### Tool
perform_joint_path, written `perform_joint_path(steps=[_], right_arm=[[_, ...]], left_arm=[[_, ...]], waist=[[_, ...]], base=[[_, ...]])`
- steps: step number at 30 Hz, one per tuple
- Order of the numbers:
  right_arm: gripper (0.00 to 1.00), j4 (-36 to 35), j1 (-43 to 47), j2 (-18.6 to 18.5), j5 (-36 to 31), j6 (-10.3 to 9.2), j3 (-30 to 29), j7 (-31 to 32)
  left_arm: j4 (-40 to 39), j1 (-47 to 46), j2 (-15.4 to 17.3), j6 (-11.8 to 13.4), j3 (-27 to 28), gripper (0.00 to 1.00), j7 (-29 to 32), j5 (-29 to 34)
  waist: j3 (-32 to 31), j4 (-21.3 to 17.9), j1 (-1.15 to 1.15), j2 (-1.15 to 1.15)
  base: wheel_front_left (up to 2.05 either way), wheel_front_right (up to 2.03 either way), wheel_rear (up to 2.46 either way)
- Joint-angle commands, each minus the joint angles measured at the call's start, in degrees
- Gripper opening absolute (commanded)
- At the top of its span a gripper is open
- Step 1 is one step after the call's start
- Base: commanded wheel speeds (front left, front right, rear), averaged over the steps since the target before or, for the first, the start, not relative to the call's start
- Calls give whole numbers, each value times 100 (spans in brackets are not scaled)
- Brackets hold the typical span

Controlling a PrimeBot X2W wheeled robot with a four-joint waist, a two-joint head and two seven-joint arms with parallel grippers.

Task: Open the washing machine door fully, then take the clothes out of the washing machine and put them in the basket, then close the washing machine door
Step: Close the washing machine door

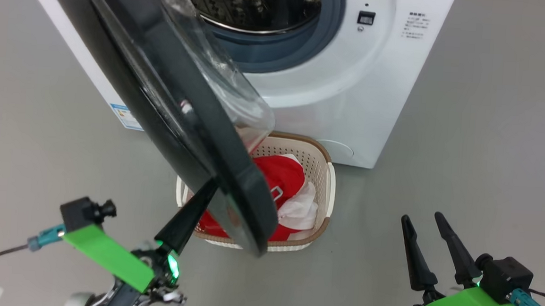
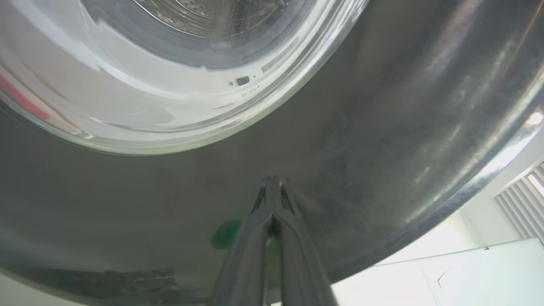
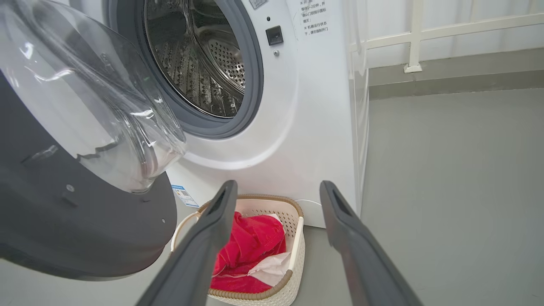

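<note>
Two grippers near you: your left gripper [image 2: 274,180], jaws pressed together, tips on the washing machine door [image 1: 163,85]'s black rim; right gripper [image 1: 422,218], jaws apart & empty. Beyond: the clothes [image 1: 280,175] in the basket [image 1: 331,189], just before the washing machine [image 1: 352,82].

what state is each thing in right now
washing machine door, open, swung out over the basket
washing machine, mouth uncovered
drum, no clothes in the part that shows
clothes, red and white, piled in the basket
basket, upright in front of the machine, loaded
left gripper, fingers shut, tips at the door's black outer face
right gripper, fingers open, holding nothing
</note>
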Motion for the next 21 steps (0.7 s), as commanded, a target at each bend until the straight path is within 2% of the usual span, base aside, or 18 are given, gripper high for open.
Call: perform_joint_path(steps=[1, 8, 21], right_arm=[[100, -162, -220, -22, 7, 39, 89, -37], [100, -187, -426, -22, 3, 39, 38, -37], [100, -239, -732, -22, 89, 39, 14, -37]], left_arm=[[-99, -358, 19, -33, 37, 0, -173, 76], [220, -1029, 46, -33, -436, 0, -958, 394], [1067, -2361, 492, -33, -1043, 0, -2419, 555]], waist=[[217, -164, 0, 0], [555, -425, 0, 0], [1055, -890, 0, 0]], base=[[0, 0, 0], [0, 0, 0], [0, 0, 0]])
